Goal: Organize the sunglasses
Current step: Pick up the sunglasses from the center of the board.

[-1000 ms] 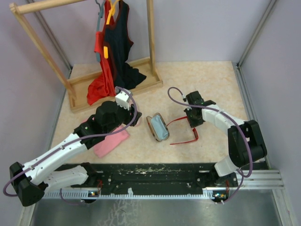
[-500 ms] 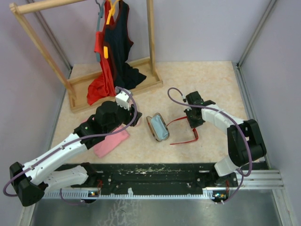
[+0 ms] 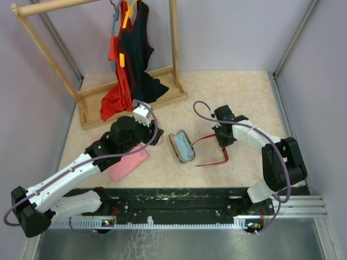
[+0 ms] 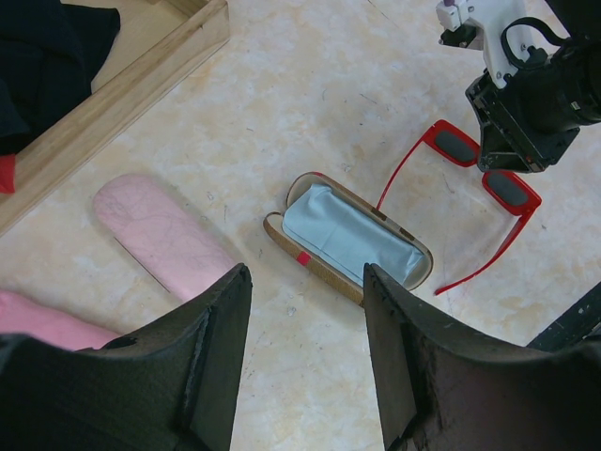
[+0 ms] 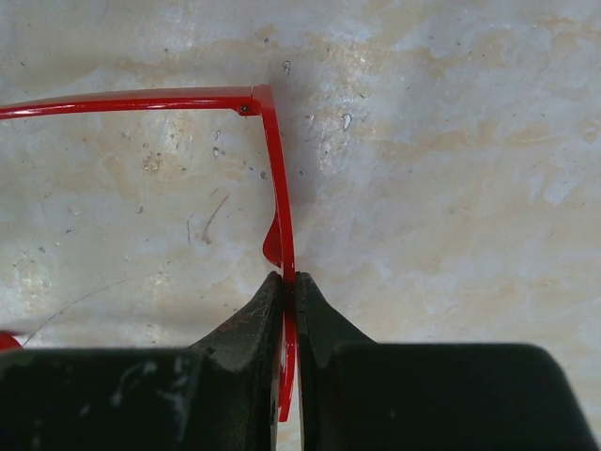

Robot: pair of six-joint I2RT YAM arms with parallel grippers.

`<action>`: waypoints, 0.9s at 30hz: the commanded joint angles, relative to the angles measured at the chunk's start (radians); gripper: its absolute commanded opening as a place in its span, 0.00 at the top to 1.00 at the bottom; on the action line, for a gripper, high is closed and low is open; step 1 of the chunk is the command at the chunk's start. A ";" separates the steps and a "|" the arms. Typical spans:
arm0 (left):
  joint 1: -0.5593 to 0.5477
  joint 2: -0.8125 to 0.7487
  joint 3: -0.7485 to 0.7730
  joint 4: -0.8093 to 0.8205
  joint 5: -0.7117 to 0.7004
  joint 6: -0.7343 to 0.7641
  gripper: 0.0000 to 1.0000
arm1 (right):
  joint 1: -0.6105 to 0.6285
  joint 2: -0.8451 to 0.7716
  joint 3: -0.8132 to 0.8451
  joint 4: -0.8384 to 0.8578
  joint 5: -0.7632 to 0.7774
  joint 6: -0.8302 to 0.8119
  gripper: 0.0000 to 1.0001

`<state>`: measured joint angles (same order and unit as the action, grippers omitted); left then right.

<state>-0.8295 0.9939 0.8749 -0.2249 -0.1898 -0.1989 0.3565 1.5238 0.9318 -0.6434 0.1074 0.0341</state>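
1. Nothing on the table (image 3: 244,92) has visibly shifted since a second ago. The right arm (image 3: 260,141) still bends down just right of the open case (image 4: 278,230).
2. Only the left wrist view shows the dark lenses of the red sunglasses (image 4: 508,191). Only the right wrist view shows the right claw (image 5: 288,287) clenched on their thin frame.
3. The left arm (image 3: 81,168) stretches toward the case. The left claw (image 4: 305,282) hovers to the left of it, released and holding nothing.
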 commanded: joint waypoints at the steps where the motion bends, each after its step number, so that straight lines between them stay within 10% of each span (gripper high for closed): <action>1: -0.003 -0.002 0.000 0.004 0.009 -0.005 0.43 | -0.006 0.002 0.019 0.010 0.003 -0.003 0.94; 21: -0.002 0.057 0.041 0.000 -0.043 -0.038 0.42 | -0.005 -0.223 0.157 -0.201 0.378 0.038 1.00; 27: -0.002 0.087 0.118 -0.013 -0.116 -0.104 0.42 | -0.005 -0.434 0.142 -0.094 0.211 -0.003 1.00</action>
<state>-0.8295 1.0798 0.9203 -0.2455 -0.2493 -0.2508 0.3565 1.2343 1.0439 -0.8062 0.3824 0.0525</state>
